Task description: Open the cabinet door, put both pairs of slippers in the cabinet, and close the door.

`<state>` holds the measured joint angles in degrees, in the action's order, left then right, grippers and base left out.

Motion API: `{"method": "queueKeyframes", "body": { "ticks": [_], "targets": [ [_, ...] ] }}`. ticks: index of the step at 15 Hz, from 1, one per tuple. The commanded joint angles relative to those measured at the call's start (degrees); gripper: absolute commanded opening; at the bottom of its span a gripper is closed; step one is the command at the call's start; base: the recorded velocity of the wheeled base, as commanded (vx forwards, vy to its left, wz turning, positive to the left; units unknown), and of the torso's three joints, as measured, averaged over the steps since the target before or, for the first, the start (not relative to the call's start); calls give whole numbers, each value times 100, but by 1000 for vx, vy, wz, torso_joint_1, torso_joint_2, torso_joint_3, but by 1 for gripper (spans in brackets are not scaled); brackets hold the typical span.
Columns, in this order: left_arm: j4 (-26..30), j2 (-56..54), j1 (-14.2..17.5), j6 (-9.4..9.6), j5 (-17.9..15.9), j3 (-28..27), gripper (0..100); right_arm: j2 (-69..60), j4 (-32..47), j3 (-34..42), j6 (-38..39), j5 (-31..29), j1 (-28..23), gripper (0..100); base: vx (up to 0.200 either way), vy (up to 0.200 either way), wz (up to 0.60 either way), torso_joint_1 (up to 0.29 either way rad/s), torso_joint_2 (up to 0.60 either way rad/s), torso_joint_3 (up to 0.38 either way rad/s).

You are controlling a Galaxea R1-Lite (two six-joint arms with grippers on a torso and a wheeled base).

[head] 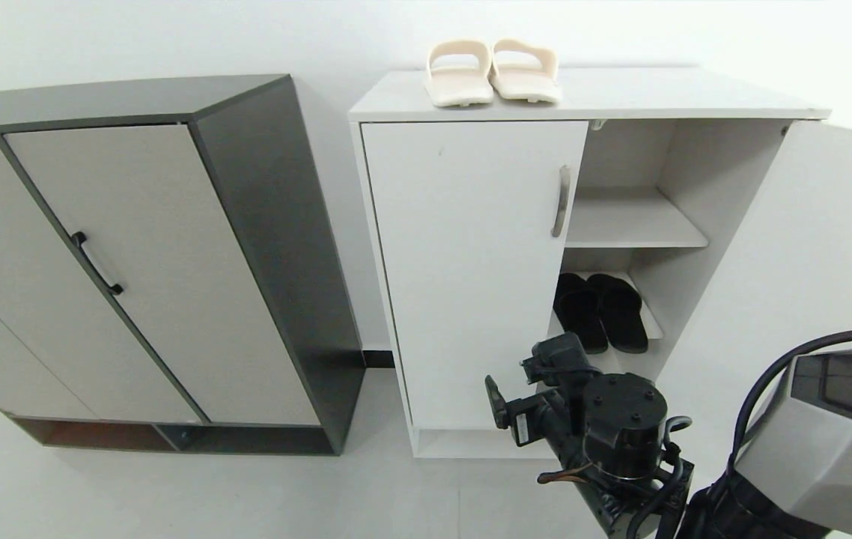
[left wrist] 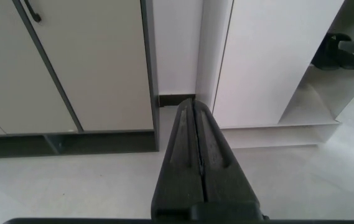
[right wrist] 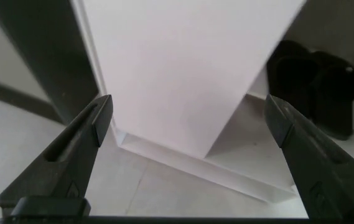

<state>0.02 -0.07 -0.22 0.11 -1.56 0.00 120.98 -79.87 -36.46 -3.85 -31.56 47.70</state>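
Far left, a dark grey cabinet (head: 171, 247) stands on the pale floor (head: 171, 486), all its light doors shut. The left gripper (left wrist: 193, 109) hangs low over the floor, facing the gap between the two cabinets. Its jaws are pressed flat together with nothing between them.

Next comes the white cabinet (head: 471, 284), just beside the grey one. Its left door (head: 471, 262) is closed, with a metal handle (head: 561, 201) upright along the door's right edge. On the cabinet's top, the beige slippers (head: 492, 72) sit side by side, toes toward the wall.

Right of the door the compartment stands open. The upper shelf (head: 632, 224) is bare. On the lower shelf (head: 650, 322) the black slippers (head: 598, 311) lie side by side, toes inward as far as I can judge in the shadow.

The right gripper (head: 527, 378) is low in front of the door's bottom corner. In the right wrist view its jaws are spread wide and hold nothing, and they frame the door's lower edge and the black pair.
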Motion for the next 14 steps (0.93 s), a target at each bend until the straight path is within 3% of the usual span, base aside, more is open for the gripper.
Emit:
{"method": "queueKeyframes", "body": {
  "ticks": [1, 14],
  "targets": [
    [-2, 7, 4, -2, -2, 0, 0, 22, 7, 60, 16, 1, 2, 100, 0, 0, 0, 100, -461, -334],
    [-2, 7, 4, 7, 15, 0, 0, -101, -37, 166, 16, 10, 2, 100, 0, 0, 0, 162, -481, -318]
  ]
}}
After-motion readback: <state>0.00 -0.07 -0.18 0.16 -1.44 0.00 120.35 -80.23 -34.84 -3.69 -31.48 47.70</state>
